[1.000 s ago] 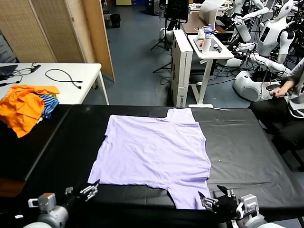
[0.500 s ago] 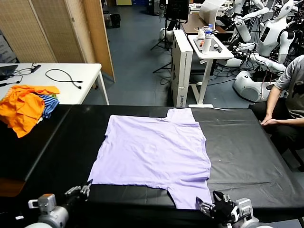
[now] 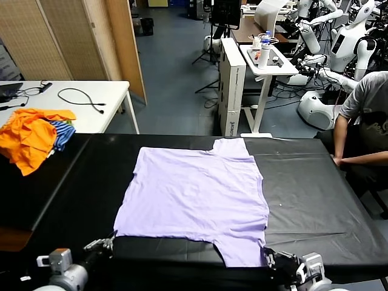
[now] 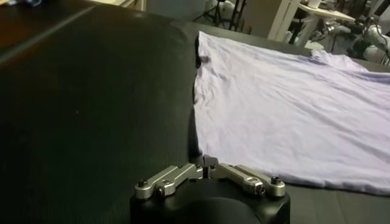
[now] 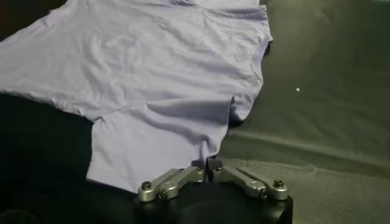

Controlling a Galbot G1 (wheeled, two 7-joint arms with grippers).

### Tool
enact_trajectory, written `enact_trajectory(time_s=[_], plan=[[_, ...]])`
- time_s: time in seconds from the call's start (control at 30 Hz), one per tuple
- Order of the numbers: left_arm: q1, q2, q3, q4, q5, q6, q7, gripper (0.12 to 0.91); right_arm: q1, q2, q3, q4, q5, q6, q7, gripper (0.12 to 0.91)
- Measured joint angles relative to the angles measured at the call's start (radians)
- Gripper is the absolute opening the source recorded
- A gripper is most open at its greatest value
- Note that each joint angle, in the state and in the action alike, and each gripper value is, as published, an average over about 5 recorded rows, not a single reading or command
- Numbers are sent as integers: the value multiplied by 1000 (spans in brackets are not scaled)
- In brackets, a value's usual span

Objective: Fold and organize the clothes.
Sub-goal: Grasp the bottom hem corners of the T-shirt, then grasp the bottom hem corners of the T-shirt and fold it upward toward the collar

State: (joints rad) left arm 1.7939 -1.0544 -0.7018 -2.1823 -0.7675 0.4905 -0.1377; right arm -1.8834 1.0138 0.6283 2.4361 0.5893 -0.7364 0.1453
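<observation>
Two grippers sit at the table's near edge. We see the T-shirt (image 3: 195,203) spread flat at centre, ready for folding. Left gripper (image 4: 207,172), fingers pressed together, is at the shirt's 7 o'clock corner; right gripper (image 5: 209,165) looks pinched on the near sleeve edge, probably. Orange garments (image 3: 30,134) at 10 o'clock, a person's hand (image 3: 337,160) at 3 o'clock; neither obstructs.

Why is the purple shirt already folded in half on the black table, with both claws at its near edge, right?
Not quite: the shirt is spread flat, unfolded, as the head view shows. It does lie on the black table, with the left claw and right claw at its near edge.
</observation>
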Motion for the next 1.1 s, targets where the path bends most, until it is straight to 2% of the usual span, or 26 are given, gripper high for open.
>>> enact_trajectory(time_s=[0.2,0.43,0.7,1.1], plan=[[56,5,-43,-42,-11,-2,3,147,-59,22,7,54,14,0,12,139],[68,-13,-79,-70,-13,-20,3,147,-18,9,47,67,113,5,7,139],[-29,-40,-58,-40,-15,-28,-4,147,116,-34,54,22,205,72,16,139],[-207,-50,-6,26,-12,-33,-9,147,372,-74,-52,-133,207,127,22,139]])
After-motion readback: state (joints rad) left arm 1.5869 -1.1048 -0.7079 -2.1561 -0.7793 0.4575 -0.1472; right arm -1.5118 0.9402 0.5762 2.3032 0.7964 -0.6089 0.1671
